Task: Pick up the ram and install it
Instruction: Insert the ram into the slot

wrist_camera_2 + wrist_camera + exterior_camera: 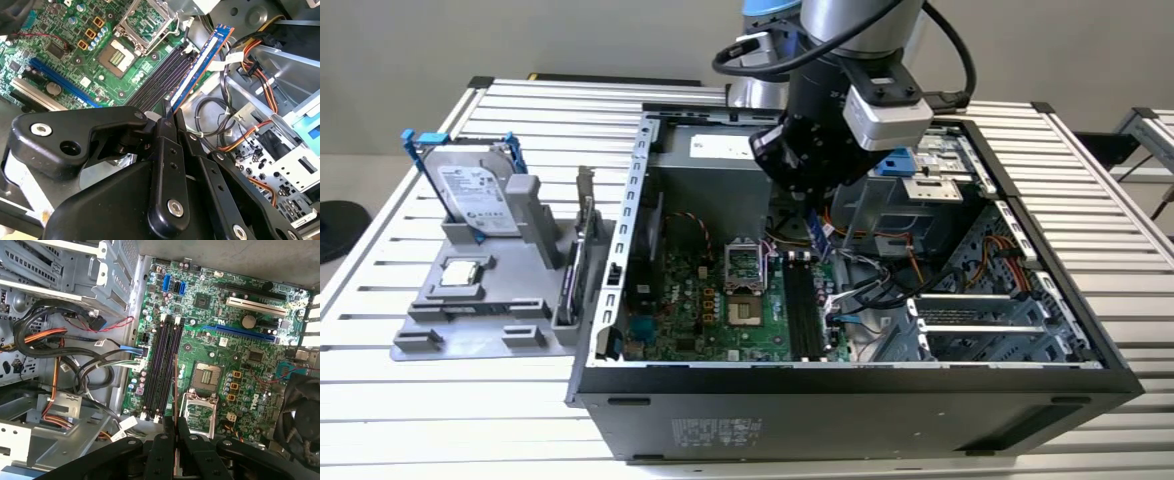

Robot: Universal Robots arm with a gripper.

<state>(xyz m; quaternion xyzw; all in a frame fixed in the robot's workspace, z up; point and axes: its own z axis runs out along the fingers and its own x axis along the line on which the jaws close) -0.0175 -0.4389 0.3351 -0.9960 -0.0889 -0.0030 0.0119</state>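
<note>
Slatted white metal tabletop (440, 400) carries an open black tower computer case (854, 400) lying on its side, with a grey parts holder (480, 300) at the exterior view's left.

Grey and black robot arm (834, 90) reaches down into the case over the green motherboard (720, 300).

The gripper (169, 112) has its black jaws pinching one end of the ram (202, 62), a slim blue circuit-board stick. In the second wrist view the stick hangs above and slightly askew of the row of long black memory slots (165, 365), apart from them; the first wrist view shows it edge-on.

Step in hand, by my reading: carry and alignment, insertion not yet made. The next move calls for squaring the stick with one slot, then a straight press down.
</note>
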